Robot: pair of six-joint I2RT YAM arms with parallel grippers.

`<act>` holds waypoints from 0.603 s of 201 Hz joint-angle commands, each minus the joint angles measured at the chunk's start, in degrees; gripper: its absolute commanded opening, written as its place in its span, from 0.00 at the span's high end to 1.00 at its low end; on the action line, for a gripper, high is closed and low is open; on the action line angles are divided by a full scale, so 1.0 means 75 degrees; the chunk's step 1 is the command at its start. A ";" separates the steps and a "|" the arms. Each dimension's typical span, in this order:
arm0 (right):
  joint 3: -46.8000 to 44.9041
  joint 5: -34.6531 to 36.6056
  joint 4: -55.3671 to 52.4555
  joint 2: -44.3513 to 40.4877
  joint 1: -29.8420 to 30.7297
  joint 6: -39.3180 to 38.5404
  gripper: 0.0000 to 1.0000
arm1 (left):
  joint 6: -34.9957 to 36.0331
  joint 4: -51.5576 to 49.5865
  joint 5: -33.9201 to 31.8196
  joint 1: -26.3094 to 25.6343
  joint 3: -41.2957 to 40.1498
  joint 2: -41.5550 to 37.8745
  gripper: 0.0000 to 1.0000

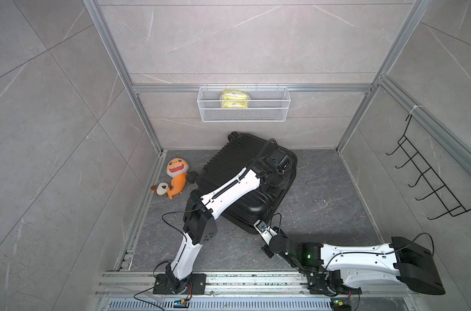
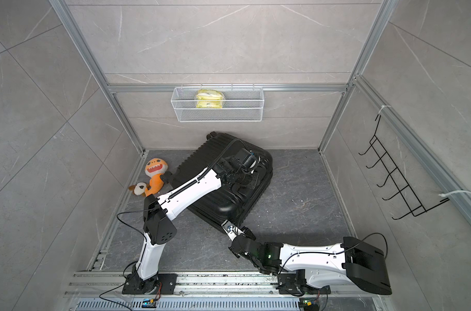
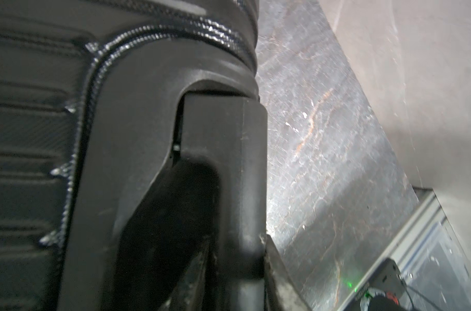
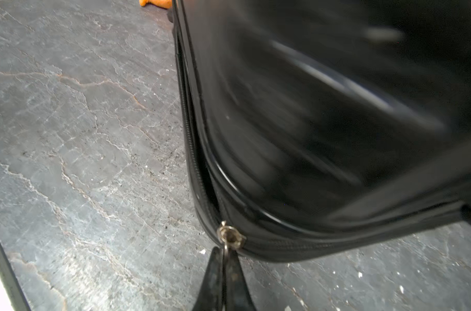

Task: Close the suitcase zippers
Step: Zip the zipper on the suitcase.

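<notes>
Grey tabletop (image 1: 323,202). Right pincer (image 4: 225,251) clamped on zipper pull (image 4: 230,237), suitcase (image 1: 229,172) near corner; open track (image 4: 187,121) runs far-left. Left pincer (image 3: 237,239) clasps handle (image 3: 218,129).

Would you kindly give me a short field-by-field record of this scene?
suitcase: black, ribbed, lying on the dark floor
left gripper: shut on the handle
right gripper: shut on the zipper pull at the suitcase's near corner
beside suitcase: orange plush toy, by a wheel
back wall: wire basket holding a yellow packet
</notes>
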 commanded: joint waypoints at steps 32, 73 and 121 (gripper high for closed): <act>0.0210 -0.1980 0.0701 0.0023 0.0438 -0.0186 1.00 | -0.2337 0.2634 -0.1430 0.0398 0.0657 0.0169 1.00; 0.0351 -0.1104 0.0369 0.0306 0.0440 0.0135 1.00 | -0.3034 0.3068 -0.1600 0.0359 0.0836 0.0460 1.00; 0.0430 -0.1051 0.0830 0.0719 0.0429 0.0250 1.00 | -0.3997 0.3698 -0.2164 0.0203 0.1190 0.0933 1.00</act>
